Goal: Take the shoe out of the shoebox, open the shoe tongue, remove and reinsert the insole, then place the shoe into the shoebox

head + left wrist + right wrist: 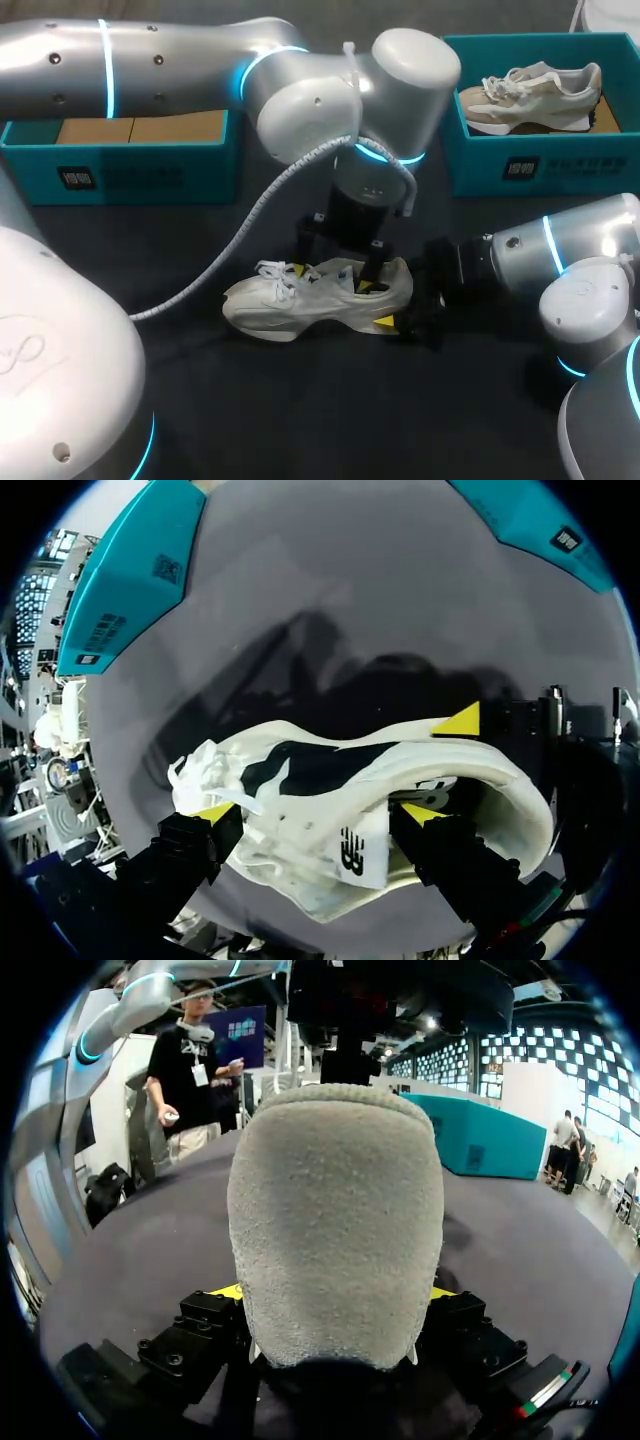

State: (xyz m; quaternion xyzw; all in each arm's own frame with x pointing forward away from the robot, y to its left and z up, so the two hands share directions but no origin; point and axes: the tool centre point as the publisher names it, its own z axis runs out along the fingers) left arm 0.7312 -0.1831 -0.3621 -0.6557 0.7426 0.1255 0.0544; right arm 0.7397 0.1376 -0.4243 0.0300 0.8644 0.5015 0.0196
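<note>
A white lace-up sneaker (300, 300) lies on its sole in the middle of the dark desk (300, 410), toe toward the left arm's side. The left gripper (332, 280) comes down from above onto the sneaker's opening, behind the laces. The right gripper (398, 298) is at the heel, one yellow tip against the heel's near side. At the desk's far edge stand two teal shoeboxes: the left teal shoebox (120, 175) shows a brown cardboard floor, and the right teal shoebox (545, 165) holds a beige sneaker (530, 95).

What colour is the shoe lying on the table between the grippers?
The shoe is off-white, with a grey fuzzy heel; the right wrist view shows the heel best.
</note>
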